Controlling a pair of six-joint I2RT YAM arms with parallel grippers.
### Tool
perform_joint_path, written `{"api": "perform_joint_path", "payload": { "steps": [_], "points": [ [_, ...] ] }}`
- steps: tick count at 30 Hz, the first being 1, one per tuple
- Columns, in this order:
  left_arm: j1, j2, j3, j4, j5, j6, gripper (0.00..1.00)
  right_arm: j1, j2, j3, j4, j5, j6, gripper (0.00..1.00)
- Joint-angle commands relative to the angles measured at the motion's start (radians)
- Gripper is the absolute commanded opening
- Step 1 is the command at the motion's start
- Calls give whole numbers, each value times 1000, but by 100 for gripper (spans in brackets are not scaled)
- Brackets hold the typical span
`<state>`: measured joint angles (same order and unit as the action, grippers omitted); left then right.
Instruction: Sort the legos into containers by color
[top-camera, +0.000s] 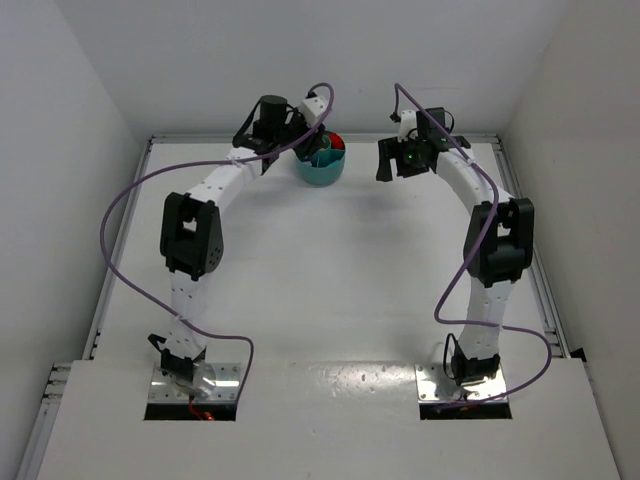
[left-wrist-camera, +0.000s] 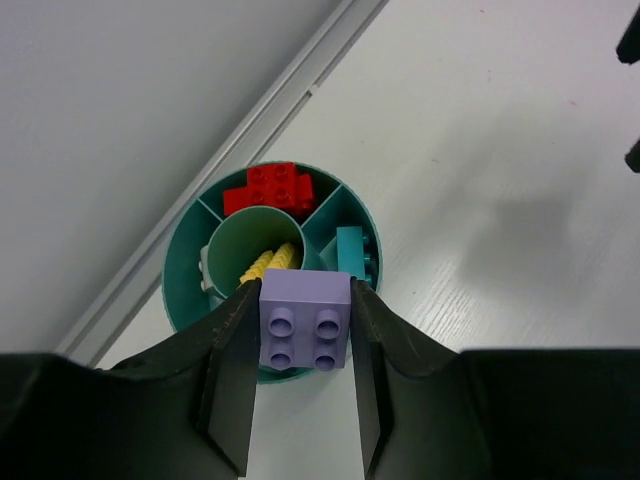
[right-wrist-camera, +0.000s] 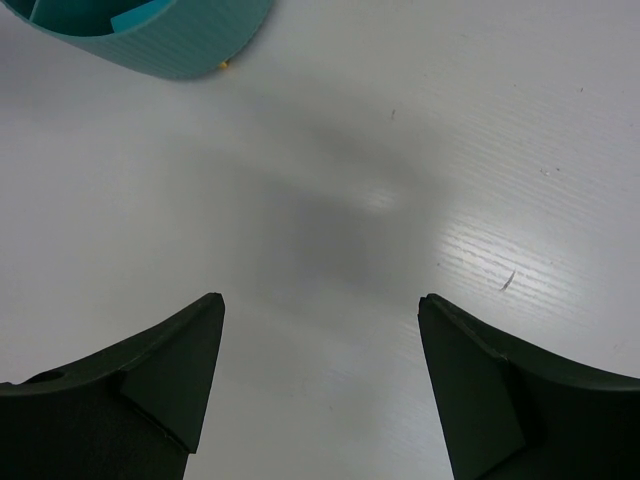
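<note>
Clamped between the narrowly set jaws of the left gripper (left-wrist-camera: 305, 300), lower centre of the left wrist view: one pale purple brick (left-wrist-camera: 305, 325), studs facing the camera. Suspended over the near rim of the teal bowl (left-wrist-camera: 185, 290), which sits at the top centre of the overhead view.

Already in the bowl: red bricks (left-wrist-camera: 272, 188) in the top compartment, a teal brick (left-wrist-camera: 350, 250) in the right one, yellow pieces (left-wrist-camera: 270, 262) in the central ring. Pale piece in the left compartment, colour not clear.

Right gripper (right-wrist-camera: 320, 330): spread wide, holding nothing, over bare table (right-wrist-camera: 420, 150), bowl at the upper left of its view.

Probable faults:
- Release directly over the rim or an inner wall. Likely result: bounce out onto the table, or a tumble into the yellow or teal section.
- Release too high. Likely result: scatter on landing.
- Uneven opening. Likely result: brick clinging to one pad and swinging aside.

Confirm the target compartment beneath the brick before opening.
</note>
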<state>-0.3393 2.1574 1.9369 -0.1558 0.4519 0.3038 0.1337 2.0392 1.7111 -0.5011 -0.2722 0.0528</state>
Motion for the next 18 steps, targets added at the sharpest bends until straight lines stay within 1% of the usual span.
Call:
{"api": "perform_joint_path", "payload": {
  "steps": [1,12,18],
  "points": [
    [-3,36,59,67,-33,-95,23,6,-28,22,30,7,7,79],
    [-3,82,60,76,-78,-65,23,6,-28,22,30,7,7,79],
    [16,113,60,76,-107,-55,23,6,-28,22,30,7,7,79]
  ]
}}
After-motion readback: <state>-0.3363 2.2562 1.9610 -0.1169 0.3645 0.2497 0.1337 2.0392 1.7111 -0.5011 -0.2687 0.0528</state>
